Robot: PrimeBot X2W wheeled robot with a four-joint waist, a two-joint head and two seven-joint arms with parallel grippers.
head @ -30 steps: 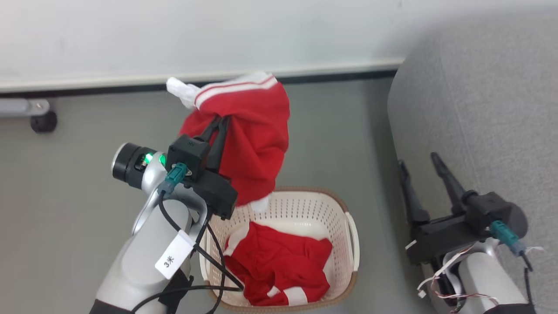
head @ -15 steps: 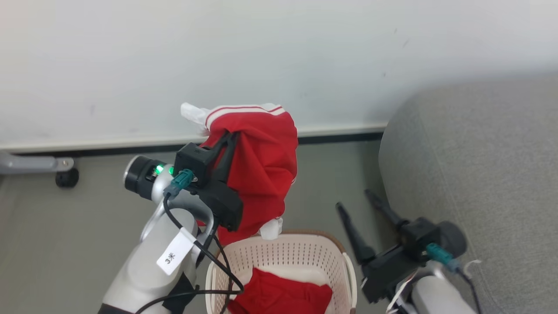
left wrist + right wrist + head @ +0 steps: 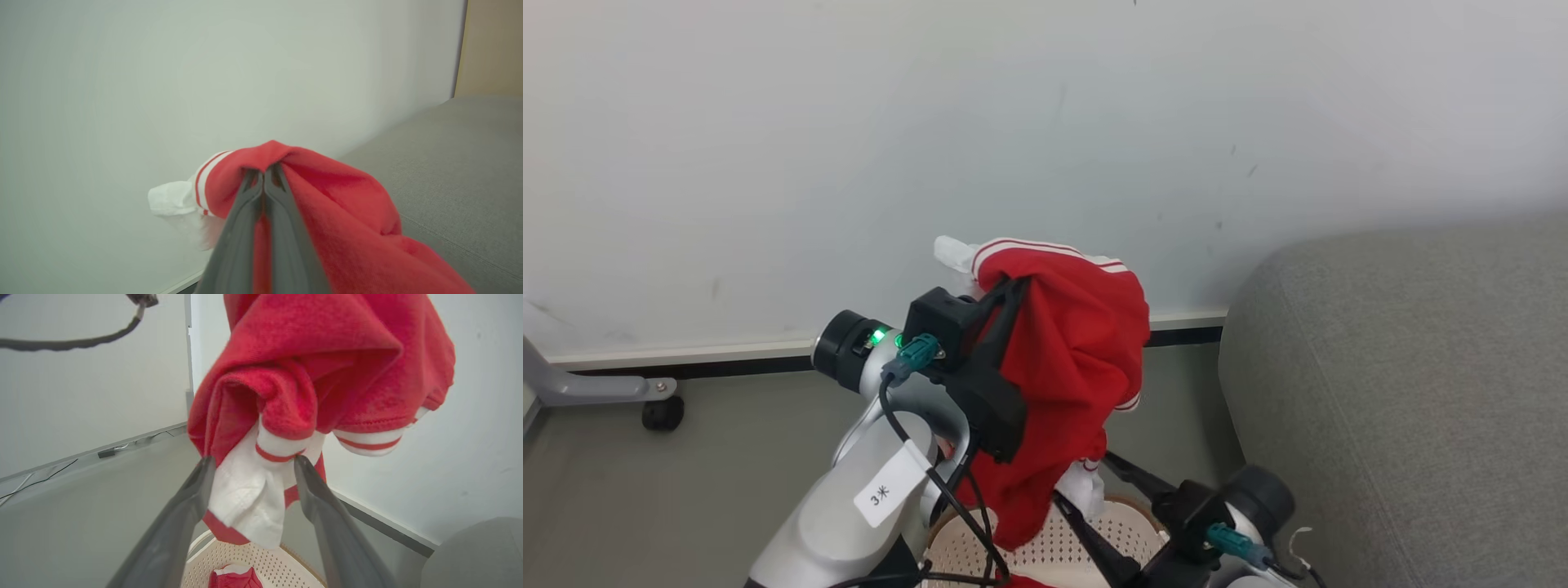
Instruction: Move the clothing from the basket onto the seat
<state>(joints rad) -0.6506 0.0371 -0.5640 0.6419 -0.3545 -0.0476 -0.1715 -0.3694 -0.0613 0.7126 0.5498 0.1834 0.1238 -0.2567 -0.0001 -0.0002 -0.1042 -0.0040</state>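
Clothing [image 3: 1078, 359], soft and light, hung above the basket [image 3: 1131, 523], pinched at a fold by your left end effector [image 3: 264, 171]; your wide-open right end effector [image 3: 255, 459] straddled its dangling cuff, a sensible second hold.

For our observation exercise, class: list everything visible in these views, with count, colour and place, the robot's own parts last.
basket: one, cream, on the floor
hanging clothing: one, red with white trim, held up above the basket
second clothing piece: one, red and white, inside the basket
sofa: one, grey, at the right
wheeled stand leg: one, grey, far left by the wall
left gripper: one, dark, shut on the hanging clothing
right gripper: one, dark, open, straddling the white hem
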